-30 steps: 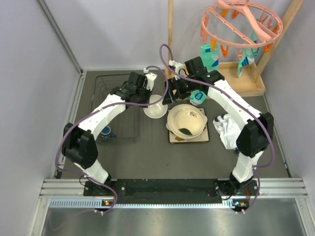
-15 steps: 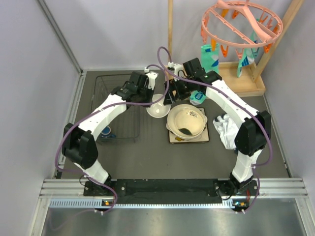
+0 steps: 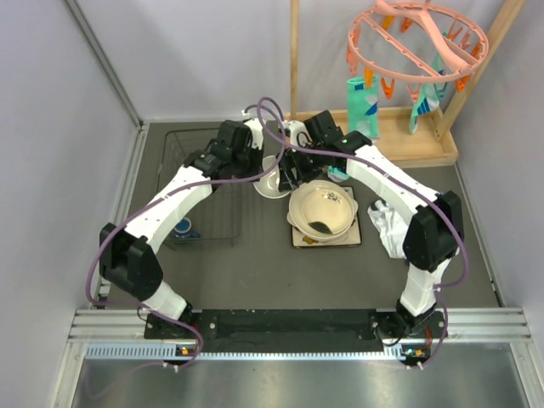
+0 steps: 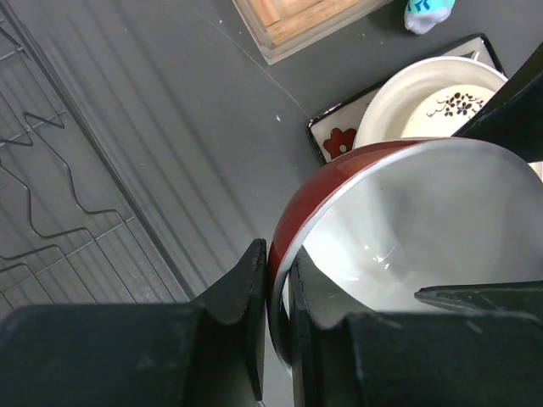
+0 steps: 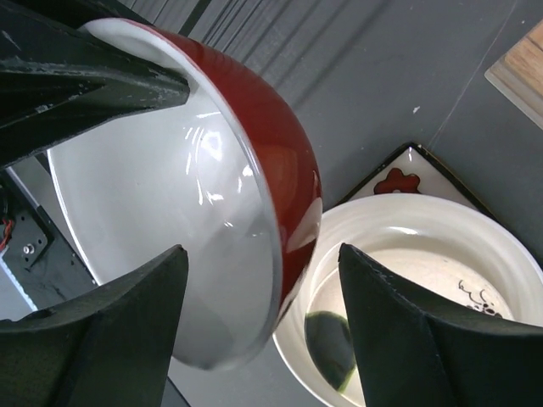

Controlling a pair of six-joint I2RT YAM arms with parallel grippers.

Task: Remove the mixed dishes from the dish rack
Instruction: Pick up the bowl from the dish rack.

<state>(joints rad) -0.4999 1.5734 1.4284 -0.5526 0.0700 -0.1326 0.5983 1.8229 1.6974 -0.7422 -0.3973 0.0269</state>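
My left gripper (image 4: 280, 292) is shut on the rim of a small bowl (image 4: 407, 229), white inside and red outside, and holds it tilted above the table just right of the black wire dish rack (image 3: 200, 183). My right gripper (image 5: 263, 288) is open, its fingers (image 5: 110, 339) standing either side of the bowl's (image 5: 170, 212) opposite rim, not closed on it. In the top view the bowl (image 3: 270, 184) hangs between the left gripper (image 3: 259, 167) and the right gripper (image 3: 288, 176). A large cream dish (image 3: 323, 211) sits stacked on the square floral plate (image 3: 299, 240).
A blue dish (image 3: 182, 227) stays in the rack's near end. A wooden frame base (image 3: 416, 144) with a pink peg hanger (image 3: 416, 38) stands at the back right. A crumpled white cloth (image 3: 389, 223) lies right of the plate stack.
My right gripper has moved down onto the bowl, its open fingers now astride the rim. My left gripper has shifted the bowl slightly back.
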